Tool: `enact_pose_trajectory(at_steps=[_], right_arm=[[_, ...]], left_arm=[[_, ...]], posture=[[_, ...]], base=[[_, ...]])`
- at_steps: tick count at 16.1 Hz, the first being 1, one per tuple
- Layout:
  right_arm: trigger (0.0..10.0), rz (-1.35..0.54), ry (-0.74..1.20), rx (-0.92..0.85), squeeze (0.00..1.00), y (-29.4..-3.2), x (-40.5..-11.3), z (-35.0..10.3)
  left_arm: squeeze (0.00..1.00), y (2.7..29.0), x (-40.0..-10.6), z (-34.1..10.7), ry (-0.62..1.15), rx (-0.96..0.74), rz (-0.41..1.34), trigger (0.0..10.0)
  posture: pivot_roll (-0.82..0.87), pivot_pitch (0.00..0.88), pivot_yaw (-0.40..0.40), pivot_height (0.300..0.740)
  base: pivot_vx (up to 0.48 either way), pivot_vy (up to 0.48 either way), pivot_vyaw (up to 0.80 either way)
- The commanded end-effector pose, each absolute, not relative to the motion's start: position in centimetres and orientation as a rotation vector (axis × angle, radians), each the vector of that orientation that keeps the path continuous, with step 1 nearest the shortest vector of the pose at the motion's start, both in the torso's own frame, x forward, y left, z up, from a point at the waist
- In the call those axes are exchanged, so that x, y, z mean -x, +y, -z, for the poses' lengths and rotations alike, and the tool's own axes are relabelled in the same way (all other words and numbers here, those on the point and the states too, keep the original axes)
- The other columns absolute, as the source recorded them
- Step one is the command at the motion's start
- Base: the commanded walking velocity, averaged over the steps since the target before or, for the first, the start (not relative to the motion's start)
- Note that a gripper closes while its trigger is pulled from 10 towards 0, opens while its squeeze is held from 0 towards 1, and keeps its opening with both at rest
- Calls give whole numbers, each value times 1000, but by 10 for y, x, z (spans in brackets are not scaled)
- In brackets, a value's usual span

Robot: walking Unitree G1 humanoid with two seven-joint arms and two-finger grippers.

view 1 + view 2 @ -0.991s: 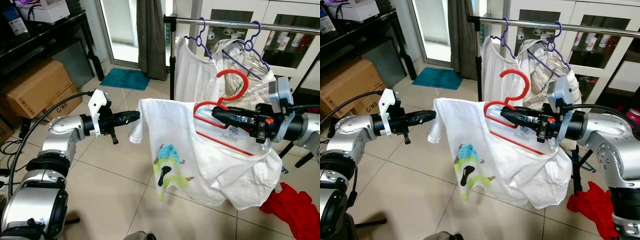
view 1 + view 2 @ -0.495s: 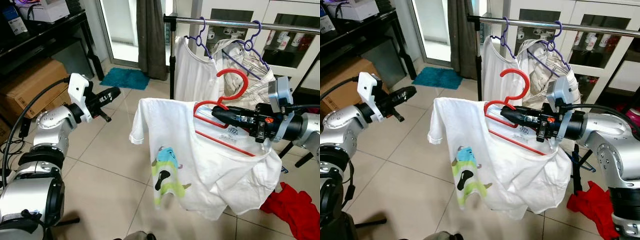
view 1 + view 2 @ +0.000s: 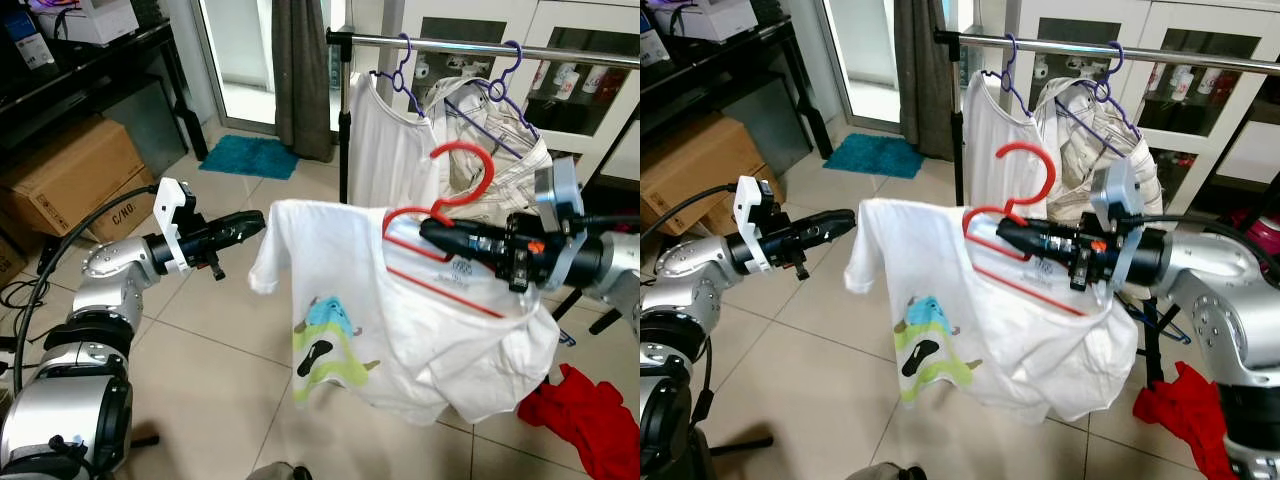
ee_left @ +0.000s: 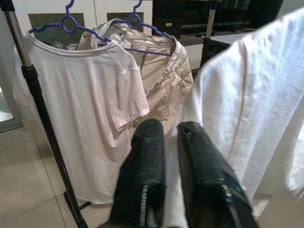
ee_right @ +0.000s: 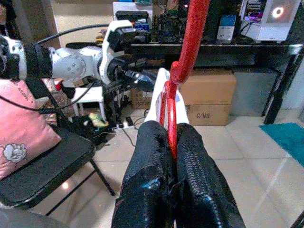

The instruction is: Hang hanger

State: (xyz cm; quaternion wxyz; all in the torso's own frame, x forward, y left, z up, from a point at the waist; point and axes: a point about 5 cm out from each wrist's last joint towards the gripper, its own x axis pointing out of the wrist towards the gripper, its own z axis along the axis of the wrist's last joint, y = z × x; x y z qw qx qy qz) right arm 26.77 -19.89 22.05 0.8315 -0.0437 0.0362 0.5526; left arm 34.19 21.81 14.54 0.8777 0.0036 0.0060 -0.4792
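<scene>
Right gripper [image 3: 432, 232] clamped tight on the red hanger [image 3: 455, 185], white T-shirt [image 3: 400, 320] draped over it, hook up toward twelve, just below the clothes rail [image 3: 480, 45]. At nine o'clock of the shirt, left gripper [image 3: 252, 222] nearly closed, holding nothing.

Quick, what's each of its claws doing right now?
Left gripper: fingers nearly together, holding nothing, beside the white T-shirt.
Right gripper: shut on the red hanger.
</scene>
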Motion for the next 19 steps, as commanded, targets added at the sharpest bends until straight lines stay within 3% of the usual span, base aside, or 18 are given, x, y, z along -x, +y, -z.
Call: enact_pose_trajectory(at_steps=[1,10,11,12,13,14,15,17,18,19], right_arm=[[0,-1204,50,105,0,-196,-264,-228],[0,-1237,66,97,0,-193,-261,-229],[0,-1240,67,96,0,-193,-261,-229],[0,-1242,68,96,0,-193,-261,-229],[0,-1250,68,94,0,-192,-261,-229],[0,-1256,65,93,0,-191,-262,-230],[0,-1262,62,92,0,-189,-262,-231],[0,-1269,60,92,0,-188,-262,-232],[0,-1271,59,93,0,-188,-263,-232],[0,-1272,59,94,0,-187,-263,-232]], left_arm=[[1000,224,-342,-151,4,-58,1000,10000],[1000,227,-330,-151,97,-79,1170,10000],[737,228,-329,-148,112,-96,1161,10000],[737,229,-329,-147,120,-108,1151,10000],[0,228,-330,-141,136,-135,1125,10000],[0,225,-331,-137,148,-132,1121,10000],[0,223,-331,-136,153,-127,1128,9412],[0,219,-332,-136,154,-116,1142,3451],[0,213,-335,-137,157,-111,1152,0],[0,210,-336,-136,164,-109,1162,0]], posture=[[-196,0,97,740],[-192,0,102,740],[-188,0,98,740],[-188,0,98,740],[-184,0,92,740],[-184,0,92,740],[-186,0,93,740],[-187,0,92,740],[-190,0,96,740],[-196,0,101,740]], base=[[0,0,0],[0,0,0],[0,0,0],[0,0,0],[0,0,0],[0,0,0],[0,0,0],[0,0,0],[0,0,0],[0,0,0]])
